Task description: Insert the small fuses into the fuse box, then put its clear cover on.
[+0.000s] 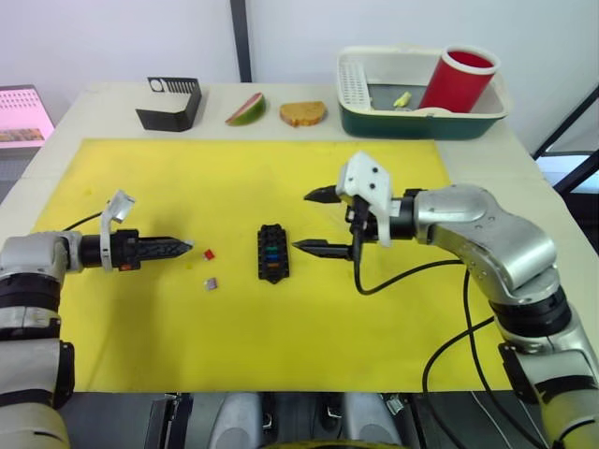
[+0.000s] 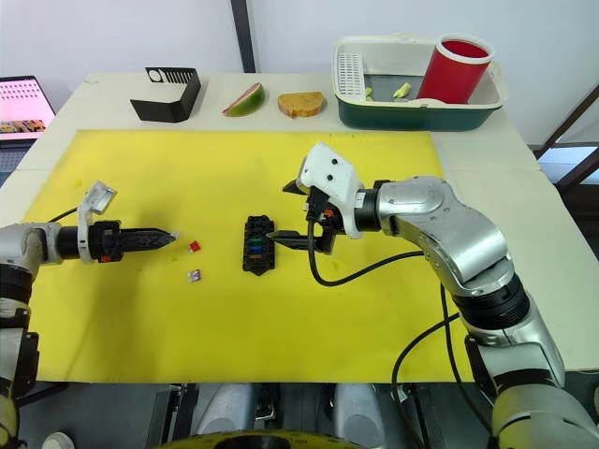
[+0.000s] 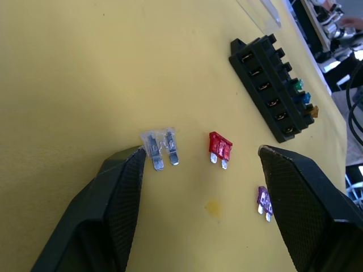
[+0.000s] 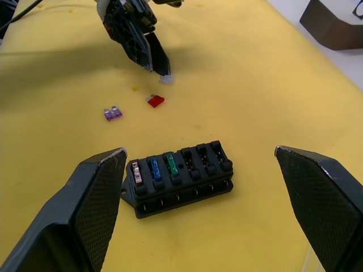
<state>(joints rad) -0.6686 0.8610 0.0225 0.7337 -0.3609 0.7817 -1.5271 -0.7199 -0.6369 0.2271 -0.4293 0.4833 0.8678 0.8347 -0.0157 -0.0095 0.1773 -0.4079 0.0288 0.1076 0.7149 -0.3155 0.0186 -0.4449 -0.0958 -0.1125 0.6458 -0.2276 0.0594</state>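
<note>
Resting mid-surface on yellow mat (image 1: 234,327): fuse box (image 1: 272,253), orange, blue, green fuses seated. Loose at its 9 o'clock: red fuse (image 3: 220,148), purple fuse (image 3: 264,201), pale grey fuse (image 3: 161,146) touching left gripper (image 3: 198,198), spread wide. Hovering at 3 o'clock: right gripper (image 1: 319,222), wide apart.

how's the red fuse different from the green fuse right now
The red fuse lies flat and loose on the yellow mat, both metal blades showing; the green fuse stands seated in the fuse box, blades hidden in its slot. The red fuse sits near the left end effector, while the green fuse is beside the blue fuse. Both are small blade fuses.
</note>
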